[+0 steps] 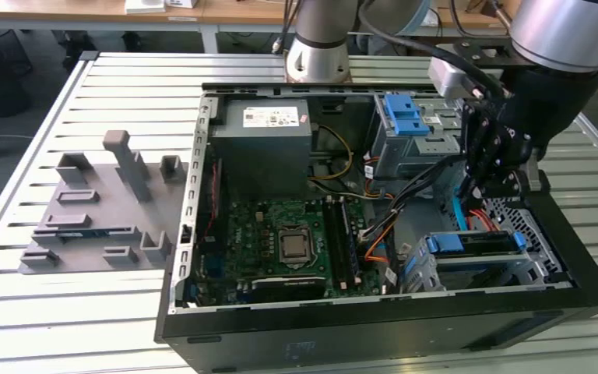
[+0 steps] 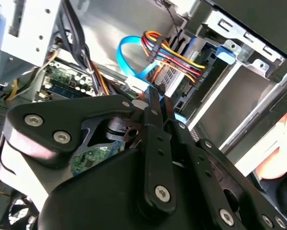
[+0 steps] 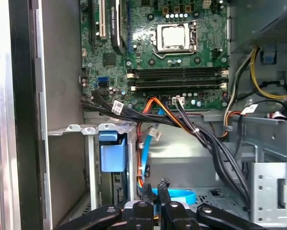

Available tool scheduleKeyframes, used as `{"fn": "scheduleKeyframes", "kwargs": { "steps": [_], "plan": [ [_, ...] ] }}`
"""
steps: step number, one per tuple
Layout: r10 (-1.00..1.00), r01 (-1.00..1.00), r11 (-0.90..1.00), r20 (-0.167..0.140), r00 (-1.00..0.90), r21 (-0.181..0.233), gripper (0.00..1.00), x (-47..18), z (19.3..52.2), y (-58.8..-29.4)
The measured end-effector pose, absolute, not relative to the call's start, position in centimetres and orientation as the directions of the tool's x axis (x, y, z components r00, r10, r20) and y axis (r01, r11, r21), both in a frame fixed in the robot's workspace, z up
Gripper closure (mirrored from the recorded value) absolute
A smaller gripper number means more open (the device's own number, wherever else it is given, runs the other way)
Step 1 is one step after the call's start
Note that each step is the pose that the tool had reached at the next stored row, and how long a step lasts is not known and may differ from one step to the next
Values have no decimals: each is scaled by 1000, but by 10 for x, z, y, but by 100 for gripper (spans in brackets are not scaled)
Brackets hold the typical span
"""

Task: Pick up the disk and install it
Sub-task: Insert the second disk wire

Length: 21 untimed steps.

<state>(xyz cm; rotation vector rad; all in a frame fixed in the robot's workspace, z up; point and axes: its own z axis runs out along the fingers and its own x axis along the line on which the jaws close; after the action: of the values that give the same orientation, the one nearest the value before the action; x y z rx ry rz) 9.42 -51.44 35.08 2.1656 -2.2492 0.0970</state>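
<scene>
Gripper [image 1: 478,199], fingers clenched on something thin, is hovering with the disk [image 1: 473,244] lying at six o'clock, long axis nine-to-three.

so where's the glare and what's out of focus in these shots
In the second wrist view, the gripper linkage looms close and soft, and bright glare washes the metal drive cage. In the first wrist view, the motherboard is evenly lit and crisp.

I can make out no text from where I work except "NVIDIA" on the graphics card. The white label [image 1: 270,118] on the grey power supply box [image 1: 262,148] carries print and a small red mark in the exterior view, but none of it can be read. The same goes for the tiny white tags [image 3: 117,106] on the cables in the first wrist view.
</scene>
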Motion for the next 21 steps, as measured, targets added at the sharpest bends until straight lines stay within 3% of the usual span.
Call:
{"fn": "scheduleKeyframes", "kwargs": {
  "steps": [21],
  "plan": [
    [-998,-999,37,54,-39,-32,84,94,342,-539]
  ]
}}
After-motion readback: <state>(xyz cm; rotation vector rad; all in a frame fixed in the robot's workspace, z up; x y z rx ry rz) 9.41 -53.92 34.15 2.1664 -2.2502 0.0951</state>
